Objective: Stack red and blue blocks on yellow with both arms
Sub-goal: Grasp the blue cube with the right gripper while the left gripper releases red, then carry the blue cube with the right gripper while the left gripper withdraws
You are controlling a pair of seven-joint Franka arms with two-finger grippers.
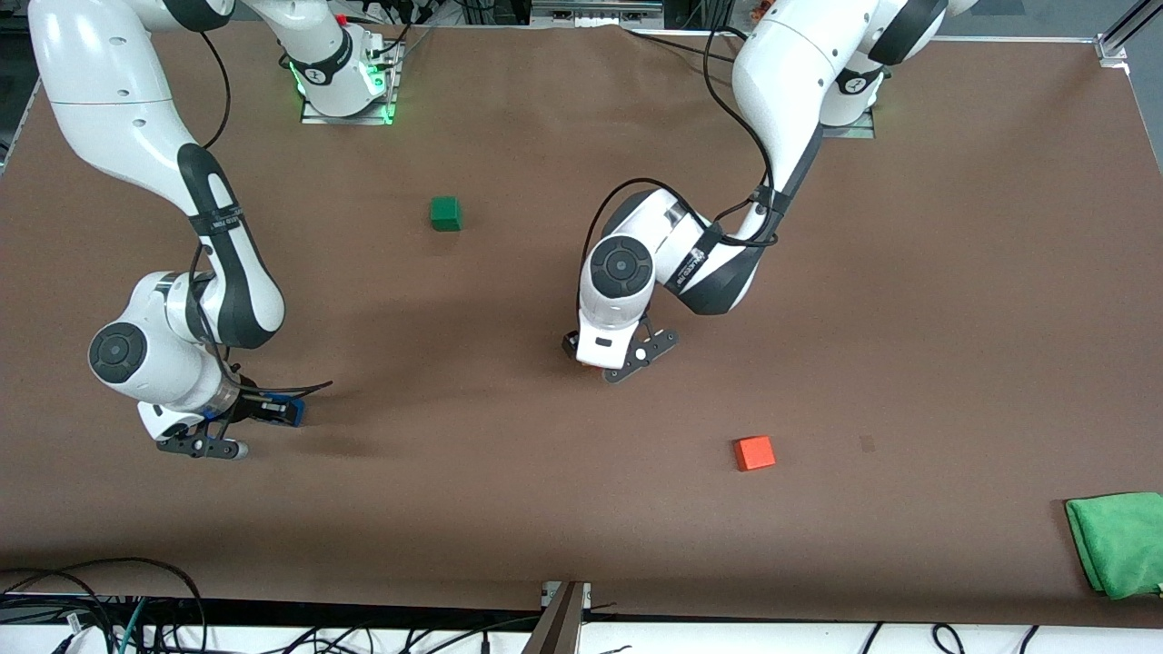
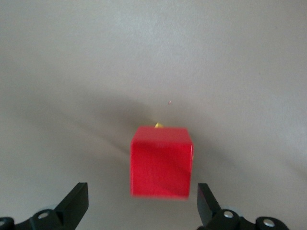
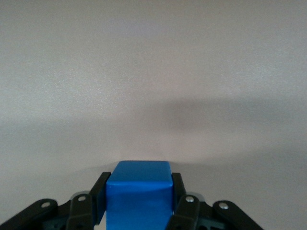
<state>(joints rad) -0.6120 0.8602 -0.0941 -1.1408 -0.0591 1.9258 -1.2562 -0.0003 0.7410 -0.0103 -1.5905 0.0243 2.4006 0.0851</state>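
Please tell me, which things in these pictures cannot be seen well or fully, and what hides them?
- Yellow cube: left wrist view shows only a sliver; the red cube on it covers the rest. In the front view the left arm hides both.
- Blue cube: right wrist view cuts off its lower part at the picture edge; the right tool, shut on it, covers its sides.
- Left tool: open, only its fingertips show.
- Green cloth: front view edge cuts it off.
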